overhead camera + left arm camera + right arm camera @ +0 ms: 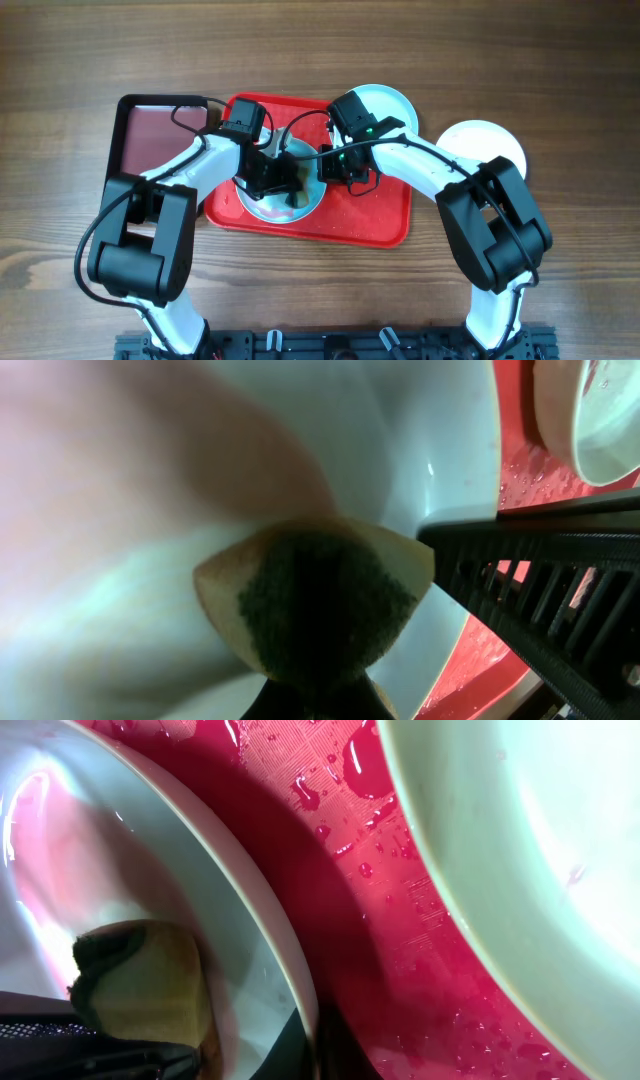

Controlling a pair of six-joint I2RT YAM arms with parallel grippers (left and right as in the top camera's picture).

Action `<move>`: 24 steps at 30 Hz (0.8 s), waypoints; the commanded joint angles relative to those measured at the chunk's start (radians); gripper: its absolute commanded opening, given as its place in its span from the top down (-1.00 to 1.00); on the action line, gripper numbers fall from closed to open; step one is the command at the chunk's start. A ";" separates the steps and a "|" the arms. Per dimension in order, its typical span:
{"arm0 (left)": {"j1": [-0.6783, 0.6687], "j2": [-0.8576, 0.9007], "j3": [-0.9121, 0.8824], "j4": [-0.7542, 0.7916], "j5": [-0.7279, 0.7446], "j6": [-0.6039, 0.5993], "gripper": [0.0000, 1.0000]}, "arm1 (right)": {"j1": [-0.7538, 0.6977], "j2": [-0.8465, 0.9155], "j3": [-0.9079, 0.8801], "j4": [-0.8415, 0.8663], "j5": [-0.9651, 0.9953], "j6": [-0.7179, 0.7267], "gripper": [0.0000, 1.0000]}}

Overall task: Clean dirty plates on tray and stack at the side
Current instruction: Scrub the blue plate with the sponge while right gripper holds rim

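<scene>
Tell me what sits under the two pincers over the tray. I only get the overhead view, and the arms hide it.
Observer: The left wrist view shows a sponge, yellow with a dark green scouring face, pressed onto the pale plate.
Operator: Is the tray dry around it?
Observer: No. The right wrist view shows water droplets on the red tray, in the strip between that plate and a second plate.
</scene>
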 commanded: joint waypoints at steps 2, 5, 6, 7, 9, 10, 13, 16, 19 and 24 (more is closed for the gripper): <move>-0.010 0.023 -0.016 -0.117 -0.244 -0.030 0.92 | 0.010 0.026 -0.002 0.001 0.005 0.023 0.91; -0.010 0.023 -0.016 -0.231 -0.565 -0.138 0.92 | 0.010 0.026 -0.002 0.001 0.005 0.019 0.92; -0.010 0.023 -0.016 -0.253 -0.655 -0.166 0.92 | 0.010 0.026 -0.002 0.002 0.005 0.019 0.92; -0.010 0.023 -0.016 -0.271 -0.769 -0.209 0.92 | 0.010 0.026 -0.002 0.002 0.001 0.019 0.91; -0.010 0.023 -0.016 -0.259 -0.879 -0.264 0.92 | 0.010 0.026 -0.002 0.004 0.001 0.019 0.91; -0.010 0.023 -0.016 -0.238 -0.916 -0.283 0.92 | 0.010 0.026 -0.002 0.003 0.002 0.018 0.91; -0.010 0.023 -0.016 -0.161 -0.977 -0.300 0.92 | 0.010 0.026 -0.002 0.002 0.001 0.019 0.91; -0.010 0.023 -0.016 -0.055 -1.001 -0.300 0.92 | 0.010 0.026 -0.002 0.001 0.002 0.018 0.91; -0.010 0.021 -0.012 0.039 -1.001 -0.301 0.92 | 0.010 0.026 -0.002 0.000 0.002 0.018 0.91; -0.010 0.008 0.074 0.049 -1.004 -0.300 0.92 | 0.010 0.026 -0.002 0.000 0.002 0.019 0.91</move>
